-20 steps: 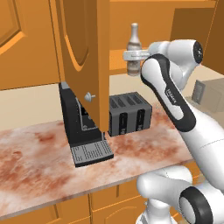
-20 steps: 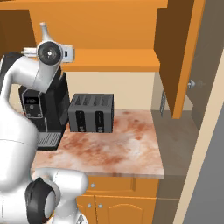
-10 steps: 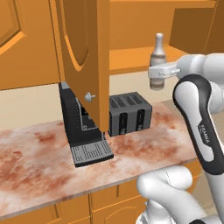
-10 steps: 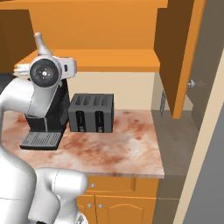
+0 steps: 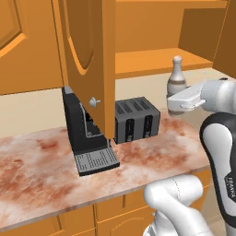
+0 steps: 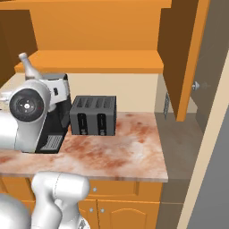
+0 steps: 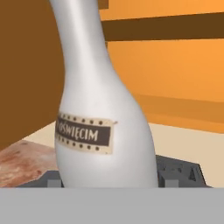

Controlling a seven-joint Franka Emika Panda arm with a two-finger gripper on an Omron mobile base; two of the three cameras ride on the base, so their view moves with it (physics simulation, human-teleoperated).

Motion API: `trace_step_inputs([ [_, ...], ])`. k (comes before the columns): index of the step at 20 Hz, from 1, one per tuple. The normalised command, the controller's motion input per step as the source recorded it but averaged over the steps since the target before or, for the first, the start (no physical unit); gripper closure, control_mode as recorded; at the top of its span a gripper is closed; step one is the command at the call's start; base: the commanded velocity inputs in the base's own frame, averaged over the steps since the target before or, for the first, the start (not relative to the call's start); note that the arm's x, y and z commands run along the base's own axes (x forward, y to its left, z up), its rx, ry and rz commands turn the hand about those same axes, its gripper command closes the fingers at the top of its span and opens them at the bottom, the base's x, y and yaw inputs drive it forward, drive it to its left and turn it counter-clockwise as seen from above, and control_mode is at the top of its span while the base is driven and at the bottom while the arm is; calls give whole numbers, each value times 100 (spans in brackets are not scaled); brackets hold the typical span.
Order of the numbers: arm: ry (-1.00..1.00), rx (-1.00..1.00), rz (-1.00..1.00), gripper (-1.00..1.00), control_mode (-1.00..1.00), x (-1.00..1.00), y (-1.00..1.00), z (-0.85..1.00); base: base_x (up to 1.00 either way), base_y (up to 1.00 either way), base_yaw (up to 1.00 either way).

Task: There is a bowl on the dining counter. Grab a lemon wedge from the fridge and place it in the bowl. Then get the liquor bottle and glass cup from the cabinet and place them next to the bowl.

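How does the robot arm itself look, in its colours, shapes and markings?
The arm has smooth, rounded, glossy white links. One link carries small dark "FRANKA" lettering running along it. In the right base view a joint ends in a round dark cap with a grey ring. The hand is a flat white block. No loose cables show.

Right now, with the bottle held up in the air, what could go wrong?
The gripper holds the bottle low on its body, so the tall neck may tip if the arm swings fast. The open cabinet door hangs close to the left of the bottle, so a sweep that way could hit it. The toaster and coffee machine stand on the counter below and to the left, so a dropped bottle might strike them.
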Motion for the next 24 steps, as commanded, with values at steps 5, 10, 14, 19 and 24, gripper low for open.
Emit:
trace_step_inputs([
  [5,0,-1,1,100,100,-16,0,0,-70,-1,3],
  [10,0,0,0,100,100,0,0,0,-100,-22,10],
  [14,0,0,0,100,100,0,0,0,-100,-1,36],
  [19,0,0,0,100,100,0,0,0,-88,3,70],
  [24,0,0,0,100,100,0,0,0,-73,58,53],
])
